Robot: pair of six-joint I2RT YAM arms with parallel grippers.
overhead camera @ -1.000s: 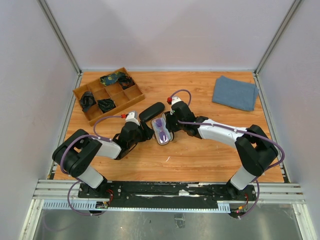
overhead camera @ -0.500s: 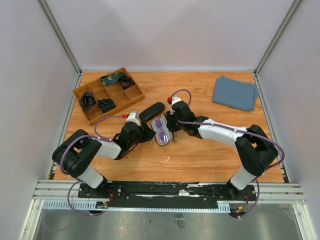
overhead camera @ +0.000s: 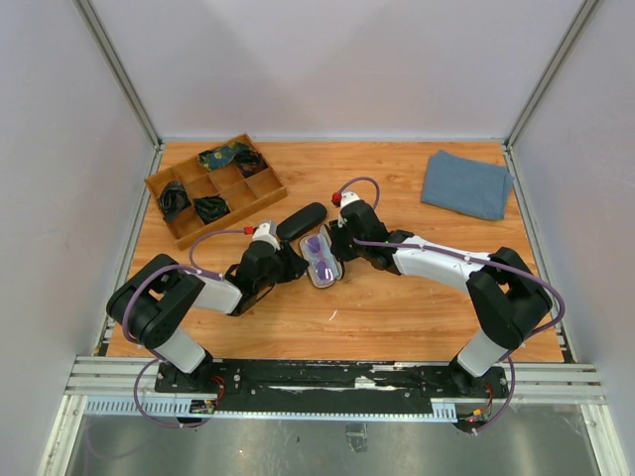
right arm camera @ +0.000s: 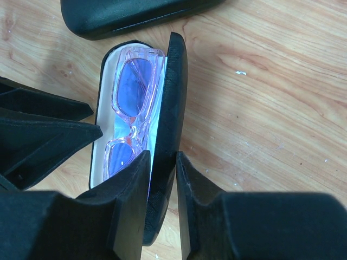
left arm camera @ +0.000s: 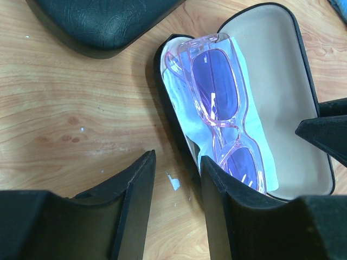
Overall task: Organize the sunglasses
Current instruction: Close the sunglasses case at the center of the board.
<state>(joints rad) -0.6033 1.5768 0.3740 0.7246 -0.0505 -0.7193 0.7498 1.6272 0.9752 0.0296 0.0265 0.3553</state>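
Top external view shows little of the grasp: both wrists crowd the open black oval hard case (overhead camera: 321,260) mid-table, hiding the fingertips. Closer, translucent pink-framed sunglasses (left arm camera: 222,103) lie in its base on a light blue cloth (left arm camera: 181,108). Their near end is covered by a finger of the left gripper (left arm camera: 178,161), whose jaws stand apart, gripping nothing, one over the base, one over bare wood. The right gripper (right arm camera: 162,157) pinches the upright lid (right arm camera: 172,92). A closed black case (right arm camera: 135,13) lies just beyond. Dark items in the wooden compartment tray (overhead camera: 262,184) are too small to identify. A folded blue towel (overhead camera: 466,183) lies far right.
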